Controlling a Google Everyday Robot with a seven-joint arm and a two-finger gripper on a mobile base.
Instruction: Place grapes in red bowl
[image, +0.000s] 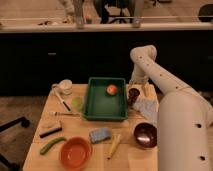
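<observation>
Wooden table (75, 127), dark cabinets behind. Front left: red bowl (76, 152). Centre: green tray (102, 107) holding orange fruit (112, 89). Just right of tray: grapes (133, 96), on table. Gripper (135, 89) right at grapes; open.

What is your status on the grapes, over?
Gripper at grapes, right of green tray. Red bowl near front edge, empty. Tray corner and sponge between them.
</observation>
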